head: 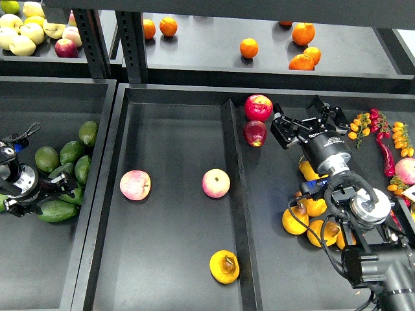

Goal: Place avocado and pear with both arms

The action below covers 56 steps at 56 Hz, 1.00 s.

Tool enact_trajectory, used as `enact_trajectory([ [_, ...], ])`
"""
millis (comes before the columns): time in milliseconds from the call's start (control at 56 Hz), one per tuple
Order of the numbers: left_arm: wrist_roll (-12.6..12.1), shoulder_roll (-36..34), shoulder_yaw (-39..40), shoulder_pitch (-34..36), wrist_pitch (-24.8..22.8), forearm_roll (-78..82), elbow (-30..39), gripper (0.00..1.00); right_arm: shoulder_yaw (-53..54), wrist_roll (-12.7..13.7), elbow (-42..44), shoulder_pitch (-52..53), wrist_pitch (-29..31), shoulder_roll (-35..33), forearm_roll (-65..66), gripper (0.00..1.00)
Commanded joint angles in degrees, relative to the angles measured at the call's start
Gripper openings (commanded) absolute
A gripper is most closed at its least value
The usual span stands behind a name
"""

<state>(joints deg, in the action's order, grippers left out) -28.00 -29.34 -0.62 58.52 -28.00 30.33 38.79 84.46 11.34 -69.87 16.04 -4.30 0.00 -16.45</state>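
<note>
The avocado, mid-green and elongated, lies at the front of a heap of avocados in the left tray. My left gripper sits on its top side, fingers wide open. The pear, yellow-orange with a dark brown blotch, lies near the front right of the middle tray. My right gripper is open and empty over the right tray, just right of two red apples and far from the pear.
Darker avocados are heaped behind the left gripper. Two pink apples lie in the middle tray. Red apples, yellow pears and chillies fill the right tray. Oranges sit on the back shelf.
</note>
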Motion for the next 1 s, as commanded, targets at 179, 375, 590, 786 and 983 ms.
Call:
enact_trajectory([
  [179,0.0,-1.51,21.8,-1.57,0.0,-9.32,-0.21,0.99,-1.31,0.79,0.09,-2.32,0.7,0.0,-0.08,1.0],
  [375,0.0,-1.07,34.27,-4.46,0.0,-19.69,1.46,0.99,-1.4,1.67,0.09,-3.38,2.9,0.0,-0.16,1.0],
  [590,0.0,2.7,49.83,-15.88,0.0,-26.55,8.31,0.99,-1.49,5.18,0.26,-3.64,6.41,0.0,-0.96,1.0],
  [786,0.0,12.63,67.24,-29.95,0.0,-27.08,15.52,0.99,-4.48,10.19,0.53,-4.61,10.8,0.0,-0.96,1.0],
  [983,0.0,21.16,76.03,-40.76,0.0,-27.17,20.88,0.99,-9.66,12.83,0.61,-6.37,17.92,-7.38,-0.78,1.0],
])
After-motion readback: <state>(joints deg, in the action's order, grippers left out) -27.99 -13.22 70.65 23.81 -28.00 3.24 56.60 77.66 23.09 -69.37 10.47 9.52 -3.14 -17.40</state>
